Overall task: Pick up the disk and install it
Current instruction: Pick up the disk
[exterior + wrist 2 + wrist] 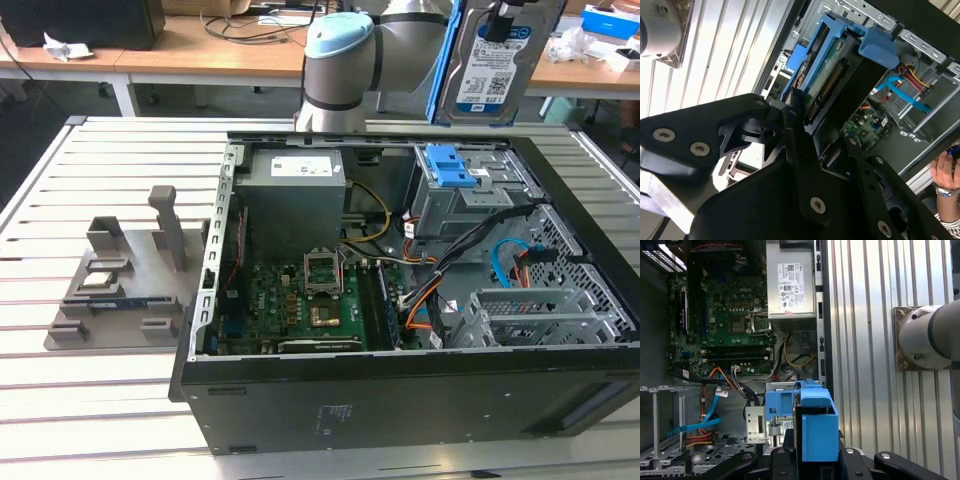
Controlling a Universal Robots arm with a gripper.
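Observation:
The disk (487,60) hangs upright above the far right corner of the open computer case (400,405), its white-and-blue label facing the exterior camera and a blue frame along its edges. My gripper (505,10) is shut on it from above. In the second wrist view the black fingers (795,107) clamp the disk (826,70), whose underside circuit board and blue frame show. In the first wrist view the disk's blue frame (816,427) sits between the gripper's black links, above the drive bay's blue latch (776,404). The drive bay (470,195) with its blue latch (448,165) lies directly below the disk.
Inside the case are a grey power supply box (297,200), a green motherboard (300,300), orange and blue cables (505,265) and a metal cage (540,315). A grey fixture (120,280) stands on the slatted table at the exterior view's left. A person's hand (946,170) shows beside the case.

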